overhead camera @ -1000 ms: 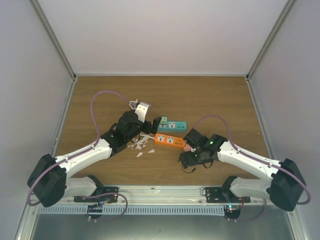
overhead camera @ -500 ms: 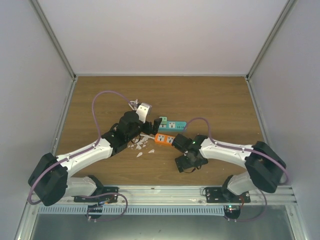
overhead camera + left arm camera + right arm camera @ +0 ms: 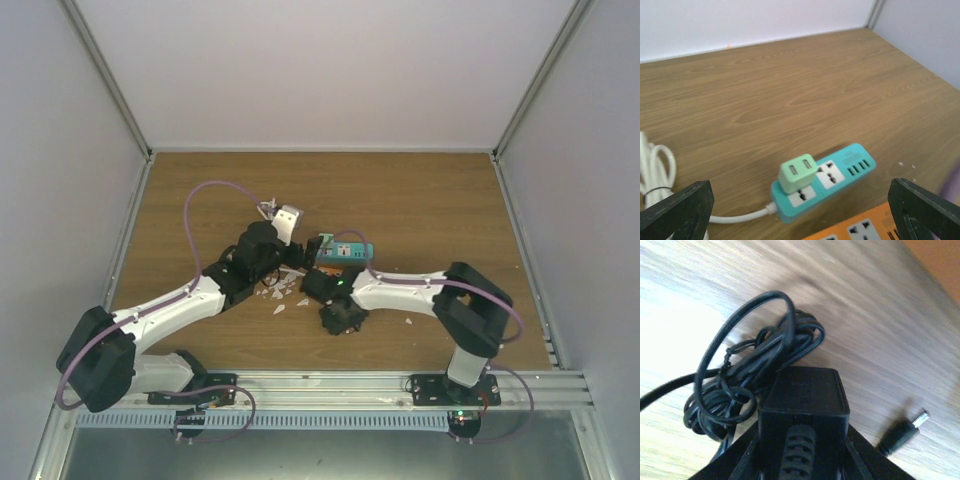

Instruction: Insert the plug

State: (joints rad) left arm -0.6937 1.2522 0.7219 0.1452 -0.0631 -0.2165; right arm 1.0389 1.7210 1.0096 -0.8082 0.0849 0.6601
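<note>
right pincer seemingly clamps black adapter; left pincer spread wide, teal strip between, open table beyond.

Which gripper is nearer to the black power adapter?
Right. The right gripper holds the black power adapter between its fingers; the left gripper is open, apart from it, facing the teal power strip.

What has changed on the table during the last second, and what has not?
The right tool, gripping the black adapter, swung left, nearer the teal strip. The open left tool, that strip and its green plug stayed put.
</note>
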